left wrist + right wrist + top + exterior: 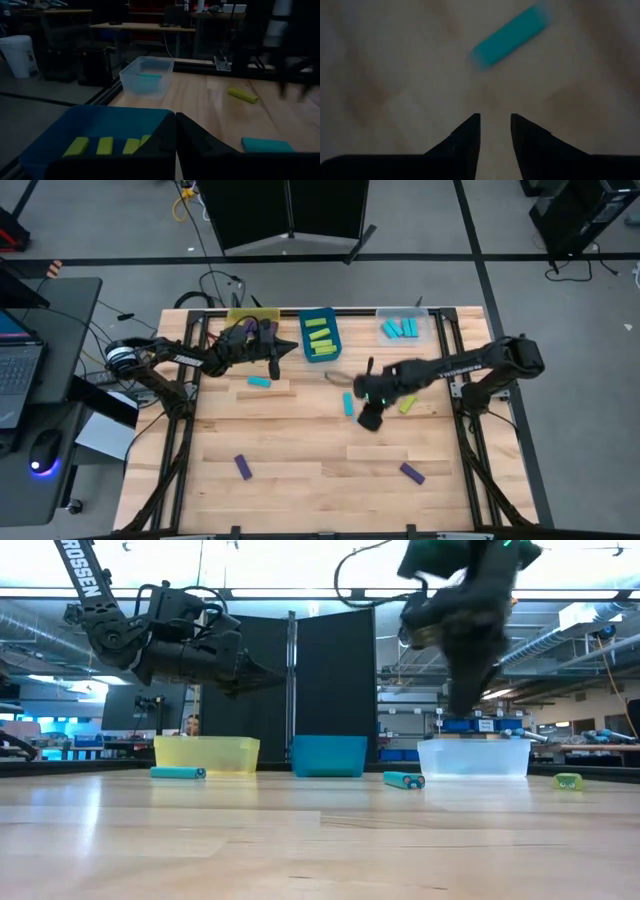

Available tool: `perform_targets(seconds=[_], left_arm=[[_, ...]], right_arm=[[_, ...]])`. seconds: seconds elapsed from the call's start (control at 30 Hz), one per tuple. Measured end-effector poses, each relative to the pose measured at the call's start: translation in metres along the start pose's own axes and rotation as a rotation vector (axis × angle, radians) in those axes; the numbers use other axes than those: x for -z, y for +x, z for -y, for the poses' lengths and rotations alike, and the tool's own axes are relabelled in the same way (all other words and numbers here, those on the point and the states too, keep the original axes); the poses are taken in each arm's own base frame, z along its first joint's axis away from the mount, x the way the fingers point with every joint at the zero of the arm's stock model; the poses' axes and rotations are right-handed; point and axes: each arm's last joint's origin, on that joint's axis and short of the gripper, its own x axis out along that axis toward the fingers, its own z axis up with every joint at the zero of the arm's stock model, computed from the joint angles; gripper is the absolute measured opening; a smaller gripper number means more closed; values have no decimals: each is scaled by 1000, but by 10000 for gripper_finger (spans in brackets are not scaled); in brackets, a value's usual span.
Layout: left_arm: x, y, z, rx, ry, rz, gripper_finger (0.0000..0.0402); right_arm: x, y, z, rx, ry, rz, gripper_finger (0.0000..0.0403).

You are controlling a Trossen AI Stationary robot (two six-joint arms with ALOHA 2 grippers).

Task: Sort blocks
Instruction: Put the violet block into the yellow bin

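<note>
Now moving the right pincer (368, 418) fast, fingers parted a little and empty, past the cyan block (510, 36) near mid-table. Judging the next need: carrying on to the purple block at front right. Lying close: a green block (407, 405); clear bin (403, 327) at the far edge. Waiting with the left pincer (278, 350), closed and empty, beside the blue bin (320, 335). Nothing blocking the descent.
</note>
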Motion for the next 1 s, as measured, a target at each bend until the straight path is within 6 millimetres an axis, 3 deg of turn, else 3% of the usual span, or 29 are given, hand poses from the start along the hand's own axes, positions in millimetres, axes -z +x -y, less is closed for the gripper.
perform_targets(seconds=[0.27, 0.47, 0.8, 1.0], left_arm=[[0, 0, 0, 0, 8, -1, 10], [0, 0, 0, 0, 27, -2, 10], [0, 0, 0, 1, 17, -3, 10], [1, 0, 0, 1, 0, -7, 10]], right_arm=[[60, 0, -64, -122, 35, -167, 151], [111, -5, -97, -120, 101, -235, 172], [162, -10, -110, -5, 140, -235, 196], [183, 5, -112, 96, 92, -263, 200]])
